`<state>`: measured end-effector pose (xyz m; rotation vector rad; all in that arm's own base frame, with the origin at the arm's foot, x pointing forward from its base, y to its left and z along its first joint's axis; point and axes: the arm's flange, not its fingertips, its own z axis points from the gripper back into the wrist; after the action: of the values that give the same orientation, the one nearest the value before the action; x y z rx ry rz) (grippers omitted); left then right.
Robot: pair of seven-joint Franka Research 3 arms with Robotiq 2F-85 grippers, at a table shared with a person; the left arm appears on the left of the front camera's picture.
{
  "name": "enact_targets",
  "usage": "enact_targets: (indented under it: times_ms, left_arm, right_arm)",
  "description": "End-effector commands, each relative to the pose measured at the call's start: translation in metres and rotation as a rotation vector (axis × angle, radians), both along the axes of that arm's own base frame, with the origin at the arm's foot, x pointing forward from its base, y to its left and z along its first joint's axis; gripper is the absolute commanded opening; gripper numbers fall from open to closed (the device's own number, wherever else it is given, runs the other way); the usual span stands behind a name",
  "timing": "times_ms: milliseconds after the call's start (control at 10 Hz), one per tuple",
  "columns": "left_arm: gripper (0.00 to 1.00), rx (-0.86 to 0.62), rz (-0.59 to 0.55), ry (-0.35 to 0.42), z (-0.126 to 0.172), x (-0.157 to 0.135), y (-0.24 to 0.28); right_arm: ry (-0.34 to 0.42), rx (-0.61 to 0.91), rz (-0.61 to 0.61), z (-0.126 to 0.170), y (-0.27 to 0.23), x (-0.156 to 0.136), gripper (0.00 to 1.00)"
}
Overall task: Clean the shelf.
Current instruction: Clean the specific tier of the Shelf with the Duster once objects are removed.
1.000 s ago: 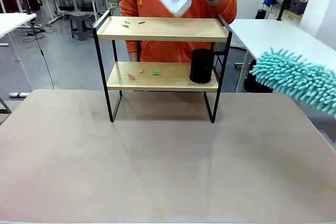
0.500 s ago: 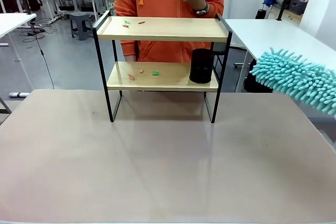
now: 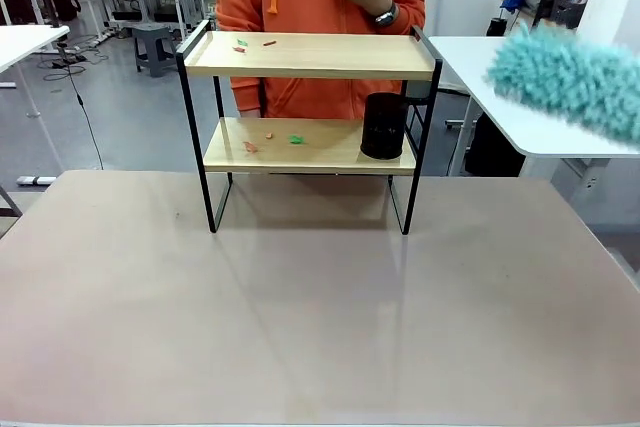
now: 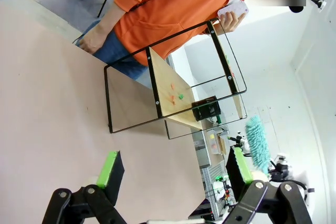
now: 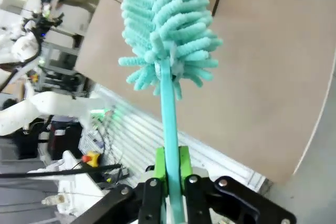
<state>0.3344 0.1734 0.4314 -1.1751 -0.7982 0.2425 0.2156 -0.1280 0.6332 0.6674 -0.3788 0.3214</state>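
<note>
Aloft, right jaws clamping duster point(image 3: 570, 82), tilted

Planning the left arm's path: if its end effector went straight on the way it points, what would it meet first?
Probably the shelf, around its lower board; depth is unclear, so the tabletop before it might come first.

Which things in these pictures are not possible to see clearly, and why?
Front view, duster: blurred, and cut off by the right edge.
Front view, scraps on the shelf: too small to identify.
Front view, cup: its wall hides the inside.
</note>
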Motion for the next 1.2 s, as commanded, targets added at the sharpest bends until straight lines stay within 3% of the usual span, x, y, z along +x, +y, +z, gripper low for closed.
enact_targets:
  times_ms: [0, 200, 300, 400, 500, 600, 800, 1100]
  left_arm:
    - [1.0, -0.007, -0.001, -0.019, 0.002, 0.0, 0.0]
    - [1.0, -0.007, -0.001, -0.019, 0.002, 0.0, 0.0]
    - [1.0, -0.007, -0.001, -0.019, 0.002, 0.0, 0.0]
    - [1.0, -0.007, -0.001, -0.019, 0.002, 0.0, 0.0]
    - [1.0, -0.007, -0.001, -0.019, 0.002, 0.0, 0.0]
    - [1.0, -0.007, -0.001, -0.019, 0.002, 0.0, 0.0]
    - [1.0, -0.007, -0.001, -0.019, 0.002, 0.0, 0.0]
    - [1.0, -0.007, -0.001, -0.019, 0.002, 0.0, 0.0]
  right_arm:
    - [-0.036, -0.135, -0.011, 0.024, 0.055, 0.041, 0.13]
    - [-0.092, -0.142, 0.02, 0.013, 0.096, 0.065, 0.13]
    - [-0.066, -0.128, 0.03, 0.039, 0.073, 0.03, 0.13]
    - [-0.066, -0.128, 0.03, 0.039, 0.073, 0.03, 0.13]
    - [-0.08, -0.168, 0.056, 0.03, 0.103, 0.055, 0.13]
    - [-0.079, -0.208, 0.02, 0.031, 0.11, 0.054, 0.13]
    - [-0.121, -0.252, 0.027, 0.056, 0.145, 0.08, 0.13]
    - [-0.102, -0.302, 0.0, 0.069, 0.213, 0.137, 0.13]
